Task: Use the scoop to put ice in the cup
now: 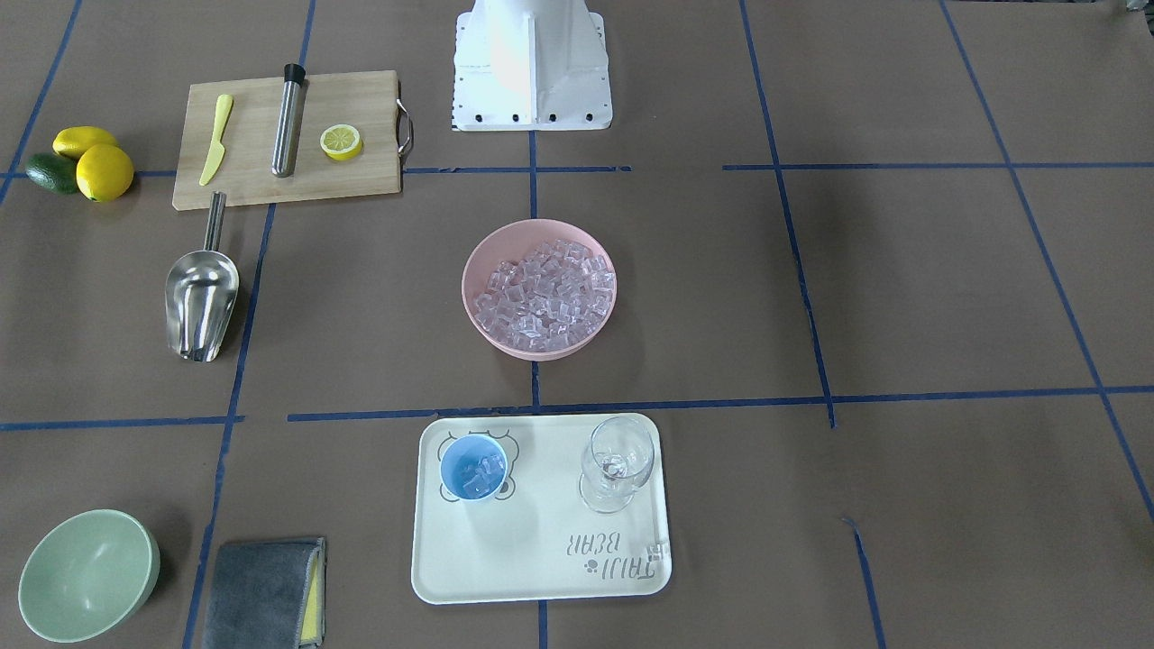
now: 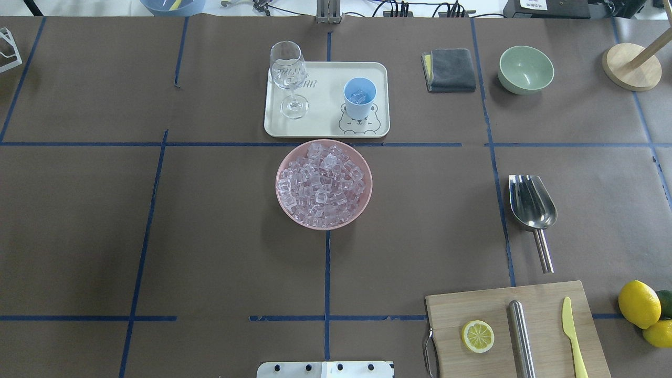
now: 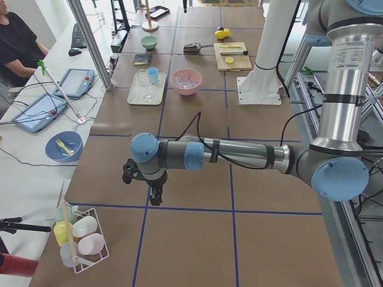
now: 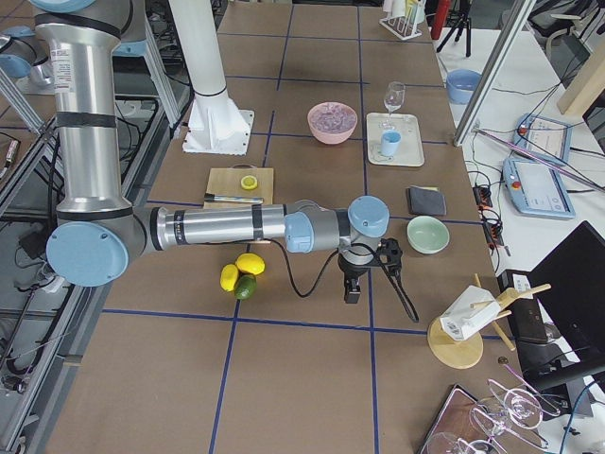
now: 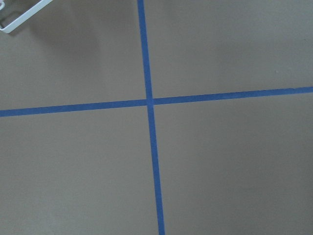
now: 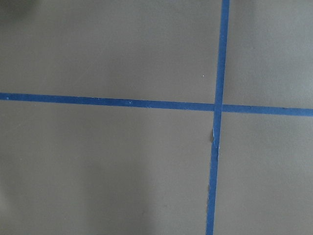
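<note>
The scoop (image 2: 531,202) lies on the table near the cutting board (image 2: 546,307), gripped by nothing. The ice (image 2: 323,184) is heaped in a pink bowl (image 2: 369,185). A few cubes are seen in the cup (image 2: 359,111), upright on a tray (image 2: 325,89) beside a wine glass (image 2: 289,79). Left gripper (image 3: 154,194) and right gripper (image 4: 352,288) hang well apart from these; jaw width cannot be told.

A brown paper-covered table (image 2: 220,220) gridded with blue tape (image 2: 326,273) adjoins a white side desk (image 3: 24,179).
</note>
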Robot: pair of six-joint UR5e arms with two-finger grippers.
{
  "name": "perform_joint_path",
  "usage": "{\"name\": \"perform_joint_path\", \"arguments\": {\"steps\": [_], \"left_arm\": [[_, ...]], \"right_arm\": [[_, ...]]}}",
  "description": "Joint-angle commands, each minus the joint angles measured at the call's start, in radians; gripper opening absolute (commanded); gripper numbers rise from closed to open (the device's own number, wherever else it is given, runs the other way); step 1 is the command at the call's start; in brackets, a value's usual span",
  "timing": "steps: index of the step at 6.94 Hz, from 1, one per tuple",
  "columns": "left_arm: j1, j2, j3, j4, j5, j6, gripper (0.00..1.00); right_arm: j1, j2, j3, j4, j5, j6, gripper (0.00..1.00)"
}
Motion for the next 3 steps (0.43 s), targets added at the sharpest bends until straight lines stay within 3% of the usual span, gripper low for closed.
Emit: {"name": "perform_joint_path", "arguments": {"steps": [1,3], "left_arm": [[-0.022,0.001,0.001,0.035,-0.038,0.000,1.00],[-0.022,-0.008,0.001,0.037,-0.045,0.005,1.00]], "right_arm": [[0.000,-0.001,-0.004,0.001,-0.001,0.000,1.00],[0.000,0.000,-0.004,0.000,-0.001,0.000,1.00]]}}
